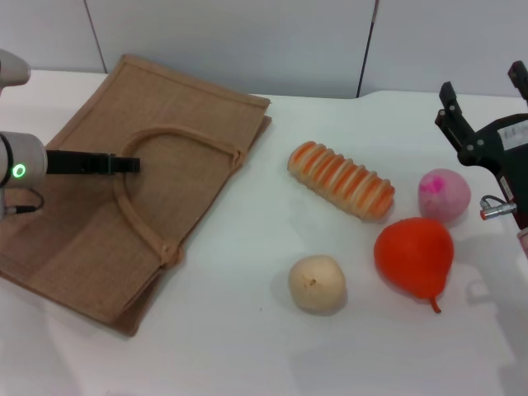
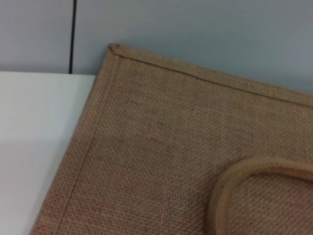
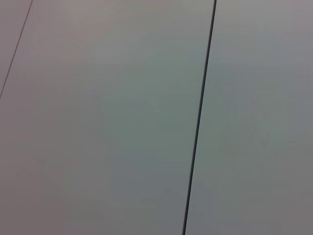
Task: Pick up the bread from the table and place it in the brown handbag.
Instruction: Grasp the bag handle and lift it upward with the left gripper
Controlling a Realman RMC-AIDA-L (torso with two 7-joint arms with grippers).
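The bread (image 1: pixel 342 179), a ribbed loaf with orange and cream stripes, lies on the white table (image 1: pixel 247 346) right of centre. The brown handbag (image 1: pixel 140 206) lies flat at the left with its loop handles on top. My left gripper (image 1: pixel 132 165) hovers over the handbag near a handle. The left wrist view shows the handbag's weave (image 2: pixel 161 147) and one handle loop (image 2: pixel 244 181). My right gripper (image 1: pixel 483 87) is open and empty at the far right, above and to the right of the bread. The right wrist view shows only wall panels.
A pink ball (image 1: pixel 444 194) lies just right of the bread. A red-orange pear (image 1: pixel 415 256) lies in front of the pink ball. A round beige bun-like ball (image 1: pixel 317 283) lies in front of the bread. A grey panelled wall (image 1: pixel 247 41) stands behind the table.
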